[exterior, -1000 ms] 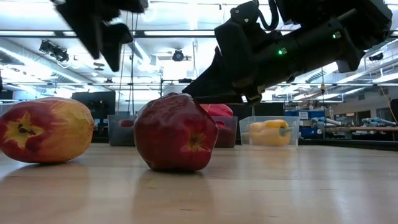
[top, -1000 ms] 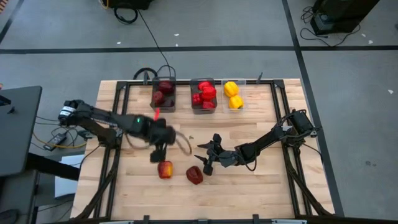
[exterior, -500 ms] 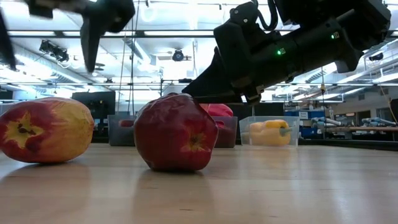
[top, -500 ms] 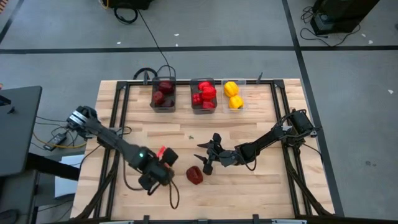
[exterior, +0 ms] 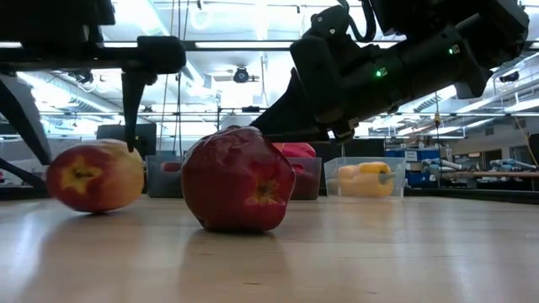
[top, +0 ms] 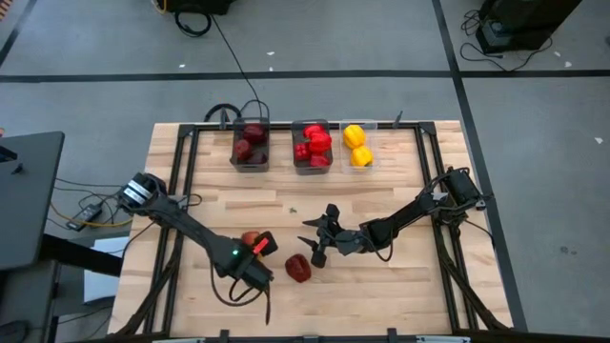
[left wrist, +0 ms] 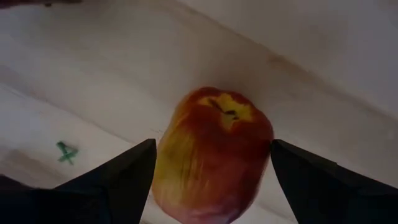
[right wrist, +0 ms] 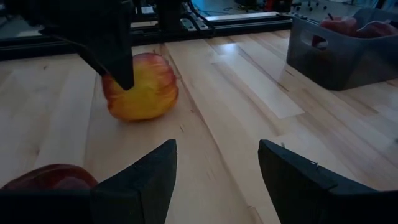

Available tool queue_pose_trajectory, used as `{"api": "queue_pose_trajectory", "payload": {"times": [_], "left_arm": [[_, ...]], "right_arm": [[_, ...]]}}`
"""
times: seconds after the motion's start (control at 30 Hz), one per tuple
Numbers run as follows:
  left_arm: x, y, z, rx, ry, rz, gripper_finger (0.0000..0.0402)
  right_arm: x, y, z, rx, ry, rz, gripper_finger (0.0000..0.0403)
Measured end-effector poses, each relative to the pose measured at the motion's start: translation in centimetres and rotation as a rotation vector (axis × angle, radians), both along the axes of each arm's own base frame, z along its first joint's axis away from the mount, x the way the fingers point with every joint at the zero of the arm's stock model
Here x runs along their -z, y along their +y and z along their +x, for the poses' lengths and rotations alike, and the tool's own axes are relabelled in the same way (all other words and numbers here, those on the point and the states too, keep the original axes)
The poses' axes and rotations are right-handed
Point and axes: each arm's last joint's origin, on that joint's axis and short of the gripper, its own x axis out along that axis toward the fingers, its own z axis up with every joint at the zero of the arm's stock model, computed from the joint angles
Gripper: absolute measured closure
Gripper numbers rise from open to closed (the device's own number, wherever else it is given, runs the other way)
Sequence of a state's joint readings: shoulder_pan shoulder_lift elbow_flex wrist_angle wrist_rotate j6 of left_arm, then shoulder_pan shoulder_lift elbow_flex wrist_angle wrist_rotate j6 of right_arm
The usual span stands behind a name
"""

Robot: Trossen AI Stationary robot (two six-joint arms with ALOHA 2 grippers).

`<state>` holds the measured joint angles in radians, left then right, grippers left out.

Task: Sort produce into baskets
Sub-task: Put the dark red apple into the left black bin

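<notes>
A red-yellow apple (top: 250,237) lies on the wooden table, its stem hollow facing the near edge (left wrist: 214,152). My left gripper (top: 252,250) is open. It reaches from the near side, slanting down, with one finger (left wrist: 124,174) on each side of the apple. A dark red apple (top: 297,269) rests on the table to the right of it (exterior: 236,178). My right gripper (top: 319,236) is open and empty, just above and beyond the dark apple. My left gripper has its fingers (left wrist: 298,174) close against the two sides of the red-yellow apple (right wrist: 140,87), which rests on the table. I cannot tell whether they touch it.
Three bins stand in a row at the far edge. A dark one (top: 250,160) holds dark red apples. A dark one (top: 312,167) holds red peppers. A clear one (top: 368,152) holds two yellow peppers. Bare wood lies between the bins and the arms.
My left gripper has swung toward the table's near edge and come down, open, around the red-yellow apple. The apple has shifted a little toward the far edge and turned about on the table. The dark red apple and my right arm have kept still.
</notes>
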<state>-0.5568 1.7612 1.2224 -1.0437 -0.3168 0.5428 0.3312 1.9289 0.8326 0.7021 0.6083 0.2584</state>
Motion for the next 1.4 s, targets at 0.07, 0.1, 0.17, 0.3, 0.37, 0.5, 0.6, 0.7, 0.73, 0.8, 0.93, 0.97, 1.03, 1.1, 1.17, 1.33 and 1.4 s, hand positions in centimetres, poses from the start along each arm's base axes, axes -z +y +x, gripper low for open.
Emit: {"api": "queue_pose_trajectory", "payload": {"times": [0.07,0.1,0.17,0.3,0.37,0.5,0.6,0.7,0.73,0.8,0.93,0.97,1.03,1.1,1.17,1.33,1.4], "left_arm": [[0.1,0.1,0.1,0.006,-0.006,0.020,0.0080],[0.1,0.1,0.1,0.001,-0.016,0.032,0.0080],[-0.2,0.1,0.3,-0.009,-0.030,0.043,0.0080],[-1.7,-0.4,1.0,-0.064,-0.096,0.000,0.0079],[-2.7,-0.7,1.5,-0.116,-0.137,-0.026,0.0077],[-4.5,-0.7,1.9,-0.177,-0.206,0.009,0.0048],[-5.0,-0.5,1.9,-0.182,-0.196,0.022,0.0013],[-5.0,-0.4,1.7,-0.159,-0.166,0.034,0.0008],[-4.9,-0.3,1.7,-0.156,-0.160,0.037,0.0009],[-4.6,-0.2,1.7,-0.145,-0.145,0.048,0.0006],[-3.7,0.2,1.6,-0.095,-0.104,0.074,0.0003],[-3.6,0.4,1.6,-0.099,-0.099,0.076,0.0003],[-3.3,0.7,1.6,-0.119,-0.085,0.075,0.0003],[-2.9,1.0,1.7,-0.143,-0.076,0.052,0.0002],[-2.5,1.3,1.6,-0.151,-0.046,0.037,0.0002],[-1.5,1.9,1.5,-0.135,-0.008,0.011,0.0002],[-1.2,2.0,1.7,-0.127,-0.020,0.002,0.0002]], "right_arm": [[0.0,0.0,0.0,0.000,0.002,-0.001,0.0167],[0.0,0.0,0.0,0.000,0.003,-0.001,0.0167],[0.1,0.0,0.0,0.000,0.006,-0.002,0.0167],[0.1,0.0,-0.1,0.001,0.016,-0.005,0.0167],[0.2,-0.1,-0.1,0.001,0.017,-0.006,0.0167],[0.1,-0.1,0.0,0.001,0.016,-0.005,0.0167],[0.2,-0.1,-0.1,0.002,0.015,-0.002,0.0166],[0.1,-0.1,0.0,0.001,0.015,-0.002,0.0166],[0.1,-0.1,0.0,0.001,0.015,-0.002,0.0166],[0.1,0.0,0.0,-0.002,0.015,0.000,0.0164],[0.2,0.0,0.0,-0.004,0.017,0.000,0.0156],[0.2,0.0,0.0,-0.005,0.017,0.000,0.0153],[0.2,0.0,0.0,-0.006,0.017,0.000,0.0149],[0.2,0.0,-0.1,-0.006,0.018,-0.001,0.0145],[0.2,0.0,-0.1,-0.006,0.019,-0.001,0.0143],[0.2,0.0,-0.1,-0.006,0.022,-0.003,0.0142],[0.2,0.0,-0.1,-0.006,0.025,-0.004,0.0142]]}}
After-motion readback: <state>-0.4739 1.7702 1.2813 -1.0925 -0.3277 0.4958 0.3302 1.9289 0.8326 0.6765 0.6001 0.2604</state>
